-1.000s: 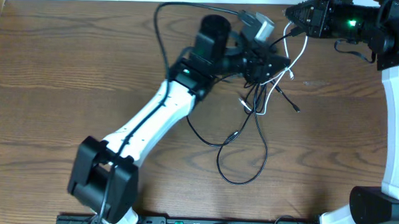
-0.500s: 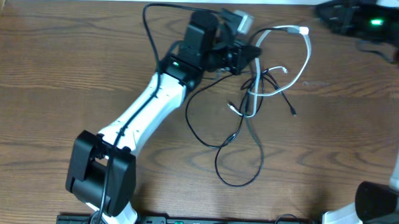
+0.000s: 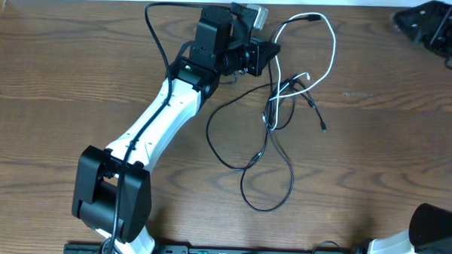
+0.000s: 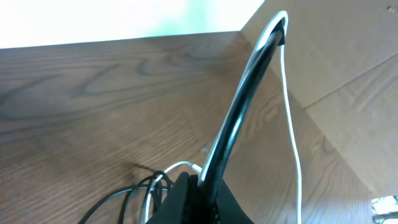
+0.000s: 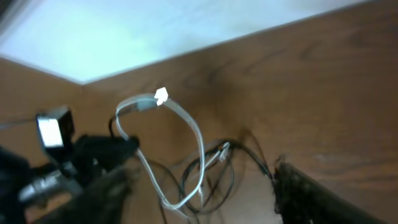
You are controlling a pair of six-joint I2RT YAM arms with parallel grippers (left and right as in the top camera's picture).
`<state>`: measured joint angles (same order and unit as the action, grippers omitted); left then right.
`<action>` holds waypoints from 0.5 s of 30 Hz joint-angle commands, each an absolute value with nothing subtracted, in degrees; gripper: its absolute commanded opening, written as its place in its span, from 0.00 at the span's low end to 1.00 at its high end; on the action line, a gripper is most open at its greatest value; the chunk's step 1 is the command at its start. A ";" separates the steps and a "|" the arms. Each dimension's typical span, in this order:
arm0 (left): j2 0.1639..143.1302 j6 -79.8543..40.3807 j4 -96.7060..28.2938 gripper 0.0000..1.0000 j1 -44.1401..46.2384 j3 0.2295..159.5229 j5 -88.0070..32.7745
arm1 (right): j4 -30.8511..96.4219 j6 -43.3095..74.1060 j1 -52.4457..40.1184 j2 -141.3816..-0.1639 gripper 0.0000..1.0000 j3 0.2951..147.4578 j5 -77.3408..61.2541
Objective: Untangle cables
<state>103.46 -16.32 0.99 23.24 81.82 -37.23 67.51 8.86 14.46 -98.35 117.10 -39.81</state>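
The cables lie tangled at the table's back centre. In the overhead view a white cable point(image 3: 334, 51) arcs up and round to the right, and thin black cables point(image 3: 291, 182) trail forward in a long loop. My left gripper point(image 3: 268, 51) is shut on a black cable point(image 4: 242, 106) with the white cable point(image 4: 292, 143) beside it; both rise from between its closed jaws point(image 4: 202, 190). My right gripper point(image 3: 410, 20) is at the far back right, apart from the cables. Its fingers point(image 5: 99, 193) stand wide open with nothing between them. The white cable's plug end point(image 5: 160, 95) hangs free.
The left arm point(image 3: 155, 117) runs diagonally from the front left to the back centre. Its own thick black cord point(image 3: 148, 30) arcs behind it. The table's back edge point(image 3: 102, 2) lies just behind the tangle. The right arm's base point(image 3: 433, 232) is at the front right.
My right gripper opened, let go of the white cable's bend and the black cable's end and drew back to the right. My left gripper shut on the cables and pulled them left.
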 commanded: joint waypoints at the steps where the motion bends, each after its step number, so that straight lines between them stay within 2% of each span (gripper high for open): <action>1: 99.90 -19.33 2.04 0.08 22.98 82.04 -36.75 | 68.55 3.31 9.74 -98.21 0.80 113.73 -40.38; 6: 98.94 -25.30 2.02 0.08 21.39 82.04 -36.34 | 64.75 2.87 3.18 -98.26 0.87 105.16 -40.45; 9: 98.94 -32.45 1.52 0.08 19.29 82.04 -33.74 | 58.92 2.48 -2.44 -98.26 0.99 99.35 -40.42; 15: 98.96 -36.75 1.56 0.07 17.39 82.04 -33.39 | 48.64 3.20 -9.91 -98.26 0.99 93.73 -38.94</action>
<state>100.09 -32.40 1.39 18.13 81.80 -34.41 51.51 3.40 -6.76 -98.52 95.70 -39.77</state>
